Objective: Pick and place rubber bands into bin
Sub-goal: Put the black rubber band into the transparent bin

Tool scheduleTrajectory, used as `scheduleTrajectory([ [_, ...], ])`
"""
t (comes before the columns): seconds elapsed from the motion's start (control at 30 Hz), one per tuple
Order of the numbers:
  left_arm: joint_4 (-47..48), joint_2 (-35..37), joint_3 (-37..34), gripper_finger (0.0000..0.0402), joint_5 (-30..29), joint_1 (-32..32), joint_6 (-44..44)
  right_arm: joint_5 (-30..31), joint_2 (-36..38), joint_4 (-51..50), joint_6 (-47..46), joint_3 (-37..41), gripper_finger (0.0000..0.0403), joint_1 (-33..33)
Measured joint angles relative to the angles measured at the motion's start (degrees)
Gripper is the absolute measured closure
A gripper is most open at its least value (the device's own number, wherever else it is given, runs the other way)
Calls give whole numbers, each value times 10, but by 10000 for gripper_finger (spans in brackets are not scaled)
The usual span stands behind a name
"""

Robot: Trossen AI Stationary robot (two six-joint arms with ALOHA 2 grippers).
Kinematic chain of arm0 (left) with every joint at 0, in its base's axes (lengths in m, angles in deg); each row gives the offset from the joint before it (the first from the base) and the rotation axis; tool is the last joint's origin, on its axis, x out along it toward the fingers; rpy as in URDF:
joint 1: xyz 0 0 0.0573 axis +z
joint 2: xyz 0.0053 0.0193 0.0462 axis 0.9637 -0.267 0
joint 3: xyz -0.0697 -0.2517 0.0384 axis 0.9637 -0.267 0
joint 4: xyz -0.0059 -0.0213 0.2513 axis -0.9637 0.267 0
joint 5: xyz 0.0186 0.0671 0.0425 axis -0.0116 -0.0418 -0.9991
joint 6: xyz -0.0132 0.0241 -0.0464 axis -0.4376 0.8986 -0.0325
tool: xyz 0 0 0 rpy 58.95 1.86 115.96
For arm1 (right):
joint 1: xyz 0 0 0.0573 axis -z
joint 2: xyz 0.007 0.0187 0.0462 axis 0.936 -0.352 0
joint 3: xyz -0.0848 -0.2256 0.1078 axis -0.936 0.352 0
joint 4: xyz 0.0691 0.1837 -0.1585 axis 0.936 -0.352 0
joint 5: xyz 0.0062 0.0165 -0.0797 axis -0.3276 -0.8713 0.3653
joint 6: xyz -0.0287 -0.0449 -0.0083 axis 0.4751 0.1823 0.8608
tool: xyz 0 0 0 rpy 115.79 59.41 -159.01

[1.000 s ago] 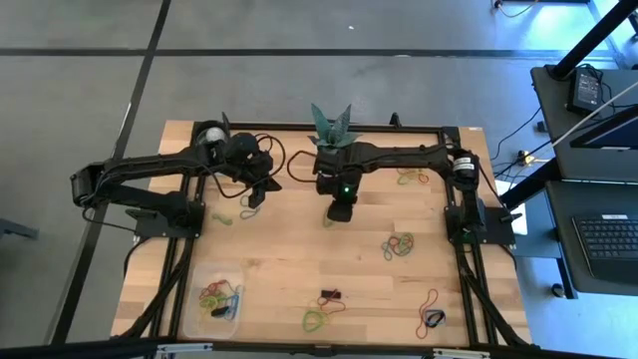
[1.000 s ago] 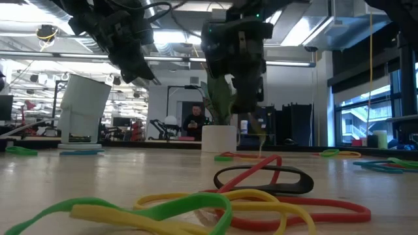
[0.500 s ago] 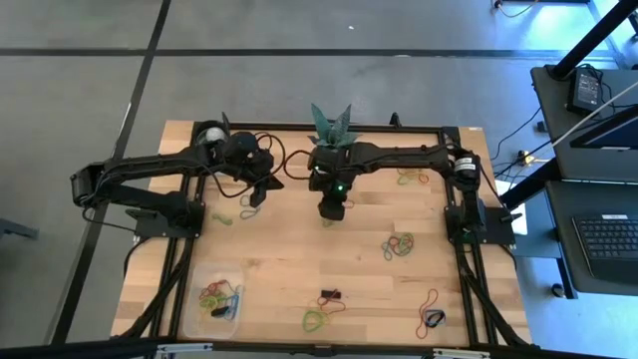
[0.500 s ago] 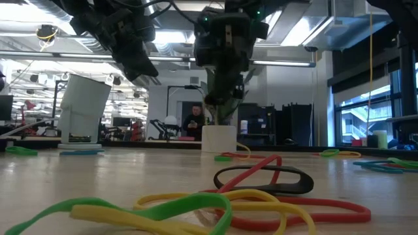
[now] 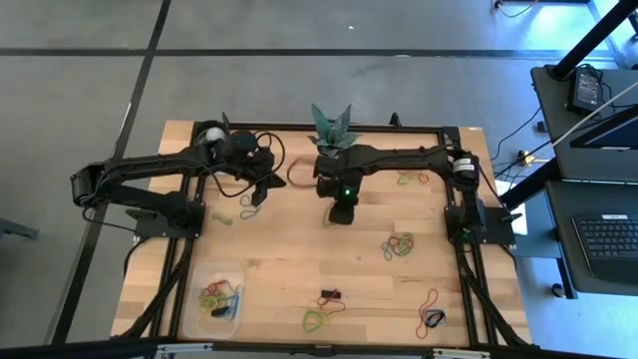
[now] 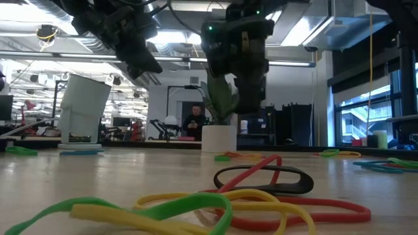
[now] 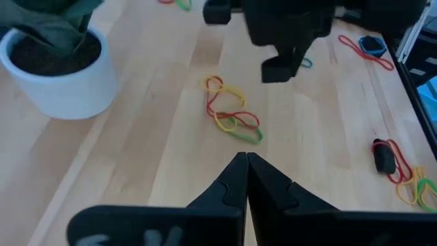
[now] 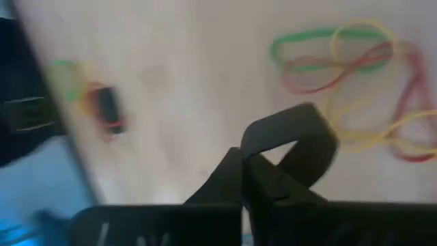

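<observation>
The right pincer (image 5: 342,213) hangs above the middle of the desk (image 5: 289,264), its two fingers pressed together. In its own wrist view a black rubber band (image 8: 290,140) loops out from between the closed fingertips (image 8: 240,167), so it is pinching that band. Under it in that view lies a tangle of green, red and yellow rubber bands (image 8: 355,75) on the wood. In the low view the same pincer (image 6: 247,104) shows up off the desk, in front of the white plant pot (image 6: 218,138).

The left pincer (image 5: 255,195) hovers over the back left part of the desk, near the right one but apart from it. Its fingers (image 7: 235,179) are pressed tip to tip with nothing between them. Ahead of them in the left wrist view lies a small cluster of red, yellow and green bands (image 7: 232,113) on bare wood, and the white plant pot (image 7: 58,78) stands off to one side.

The bin (image 5: 219,297) sits at the front left of the desk with several coloured bands already inside. More bands lie loose: a bunch right of centre (image 5: 399,245), a green and yellow one at the front middle (image 5: 317,319) beside a small black block (image 5: 329,295), a red loop (image 5: 430,299) and a dark one (image 5: 433,319) at front right, and some (image 5: 411,179) at the back right.
</observation>
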Motion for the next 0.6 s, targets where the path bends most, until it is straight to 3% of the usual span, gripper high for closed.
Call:
scheduleTrajectory([
  [0.07, -2, 0, 0, 398, 0, 0, 0, -32, 0, 14, 20, 0, 403, 2],
  [0.17, -7, 0, 0, 397, -1, 0, 0, 89, 0, 16, 11, 0, 403, -2],
  [0.4, -30, 0, 0, 392, -2, -7, 0, 124, 20, 52, 29, 0, 403, -2],
  [0.6, -108, 0, 0, 334, -4, -40, 10, 182, 93, 78, 28, 0, 403, -4],
])
